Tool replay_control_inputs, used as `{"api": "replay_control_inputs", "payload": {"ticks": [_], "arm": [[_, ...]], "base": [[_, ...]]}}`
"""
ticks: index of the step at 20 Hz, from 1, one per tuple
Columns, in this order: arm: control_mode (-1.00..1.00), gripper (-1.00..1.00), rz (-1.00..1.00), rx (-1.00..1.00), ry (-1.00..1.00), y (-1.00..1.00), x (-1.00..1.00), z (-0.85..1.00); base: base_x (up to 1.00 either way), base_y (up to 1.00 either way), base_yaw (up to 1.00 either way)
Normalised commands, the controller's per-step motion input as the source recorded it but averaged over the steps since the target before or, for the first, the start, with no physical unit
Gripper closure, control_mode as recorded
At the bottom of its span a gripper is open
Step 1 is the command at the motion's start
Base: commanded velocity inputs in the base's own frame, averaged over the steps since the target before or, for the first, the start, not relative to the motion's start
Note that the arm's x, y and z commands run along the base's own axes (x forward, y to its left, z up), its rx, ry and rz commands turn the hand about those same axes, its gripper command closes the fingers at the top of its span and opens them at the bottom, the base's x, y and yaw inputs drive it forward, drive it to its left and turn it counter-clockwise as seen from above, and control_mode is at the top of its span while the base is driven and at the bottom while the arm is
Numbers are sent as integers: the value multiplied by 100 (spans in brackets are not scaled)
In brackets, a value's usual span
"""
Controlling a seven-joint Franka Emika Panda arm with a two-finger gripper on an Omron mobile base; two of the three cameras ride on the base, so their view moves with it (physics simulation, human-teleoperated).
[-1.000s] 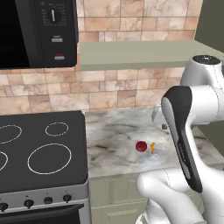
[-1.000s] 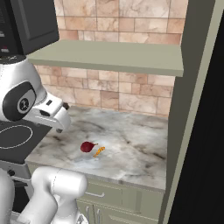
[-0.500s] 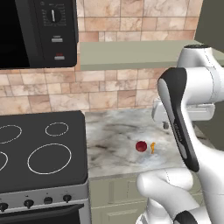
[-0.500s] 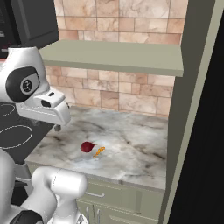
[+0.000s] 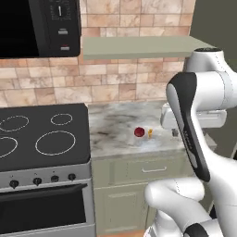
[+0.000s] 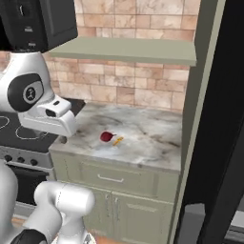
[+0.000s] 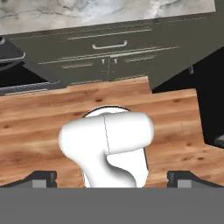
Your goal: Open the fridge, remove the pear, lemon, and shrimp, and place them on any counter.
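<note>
1. Claw [image 7: 112, 177]: jaws stand wide apart, the two dark fingertips [image 7: 41, 177] at opposite sides of the hand view's lower edge. Nothing is between them.
2. The claw looks down on a wooden floor [image 7: 39, 118], with the green cabinet fronts [image 7: 109, 57] beyond it and a strip of the counter at the far edge.
3. Pear [image 5: 139, 132]: small, dark red, roundish, resting on the counter [image 5: 115, 125] near its front edge, roughly midway along the worktop.
4. Shrimp [image 5: 150, 134]: tiny thin orange piece, lying just beside the pear on the side away from the stovetop. Whether the two touch cannot be told.
5. Both items also show in the right base view, pear [image 6: 106, 137] and shrimp [image 6: 117, 140], on the veined grey-and-beige counter [image 6: 147, 138].
6. Counter: marble top over pale green cabinets with a drawer and two doors.
7. Fridge [image 6: 224, 128]: black, standing at the counter's end away from the stovetop. Door state cannot be told.
8. Stovetop [image 5: 41, 134]: black with white rings, adjoining the counter's other end.
9. Shelf [image 5: 139, 46]: pale green, mounted above the counter against the brick-tile wall.
10. Microwave [image 5: 39, 25]: black, above the stovetop.
</note>
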Motion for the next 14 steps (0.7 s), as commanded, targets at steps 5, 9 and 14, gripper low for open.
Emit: {"api": "replay_control_inputs", "payload": {"ticks": [5, 9, 14], "arm": [[100, -100, 0, 0, 0, 0, 0, 0], [100, -100, 0, 0, 0, 0, 0, 0], [100, -100, 0, 0, 0, 0, 0, 0]], "base": [[-100, 0, -3], [-100, 0, -3], [-100, -4, -12]]}}
